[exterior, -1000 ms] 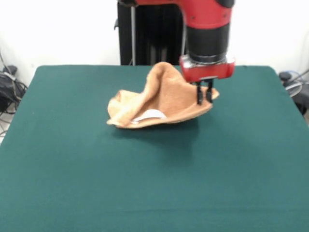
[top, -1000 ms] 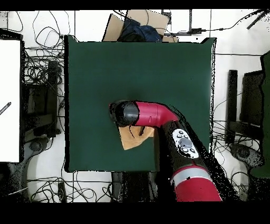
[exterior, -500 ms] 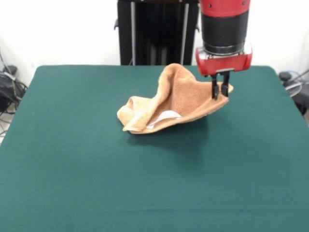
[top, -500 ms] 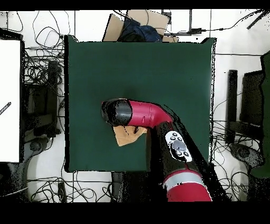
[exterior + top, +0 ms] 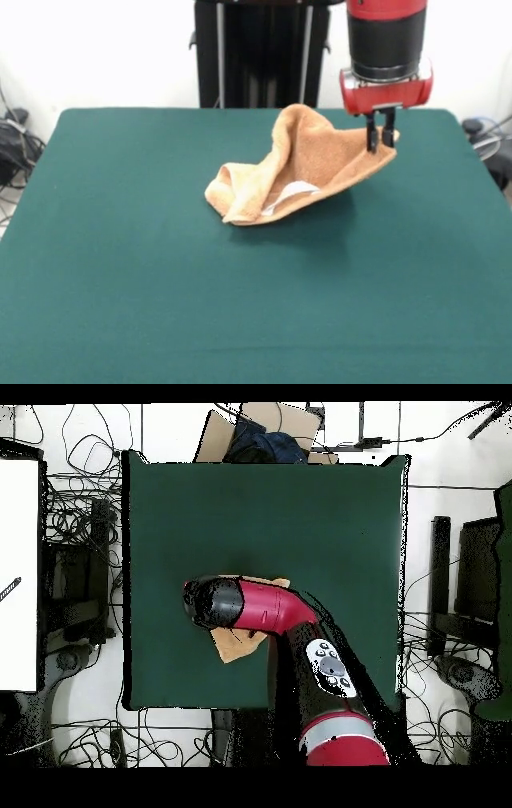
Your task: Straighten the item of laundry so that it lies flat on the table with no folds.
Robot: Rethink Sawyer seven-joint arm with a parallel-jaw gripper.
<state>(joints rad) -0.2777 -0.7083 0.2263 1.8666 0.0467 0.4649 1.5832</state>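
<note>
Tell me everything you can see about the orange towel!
The towel is a small orange-tan cloth that looks fluffy, like terry. It is crumpled, not flat: one corner is pinched and lifted by the gripper, a hump rises in its middle, and the other end droops in a folded lump onto the green table. A small white label shows near its lower edge. From overhead the arm covers most of it.

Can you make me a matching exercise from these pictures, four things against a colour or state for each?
Things:
1. towel
2. table
3. end effector
4. white label

States:
A. dark green top
B. shut on a raised corner of cloth
C. orange-tan, crumpled, one corner lifted
D. showing on the towel's front side

Pairs: 1-C, 2-A, 3-B, 4-D
</note>
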